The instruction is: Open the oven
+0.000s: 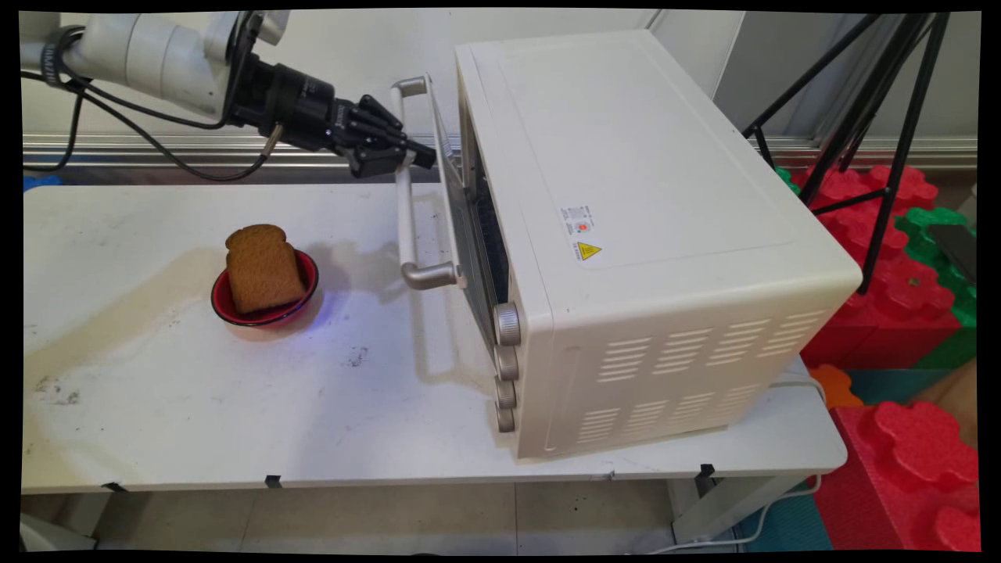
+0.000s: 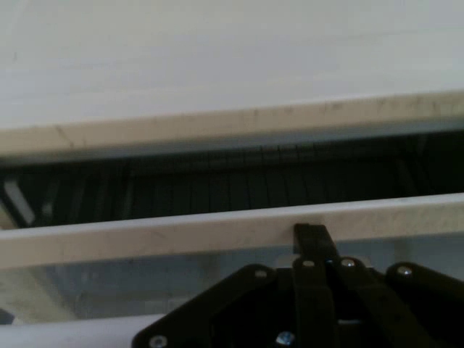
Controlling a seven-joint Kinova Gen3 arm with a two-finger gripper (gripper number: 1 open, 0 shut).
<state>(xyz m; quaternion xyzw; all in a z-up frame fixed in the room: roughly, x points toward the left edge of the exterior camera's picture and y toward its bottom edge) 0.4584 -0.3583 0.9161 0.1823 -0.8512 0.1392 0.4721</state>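
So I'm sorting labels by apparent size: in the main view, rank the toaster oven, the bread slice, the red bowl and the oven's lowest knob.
Largest to smallest:
1. toaster oven
2. bread slice and red bowl, too alike to rank
3. lowest knob

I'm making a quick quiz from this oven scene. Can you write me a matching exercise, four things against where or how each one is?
Things:
1. bread slice
2. red bowl
3. oven door
4. knobs

States or places:
A. slightly ajar, with the gripper at its handle
B. in a row on the oven's front, at the near end
C. propped in the bowl
D. on the white table, left of the oven

Pairs: 1-C, 2-D, 3-A, 4-B
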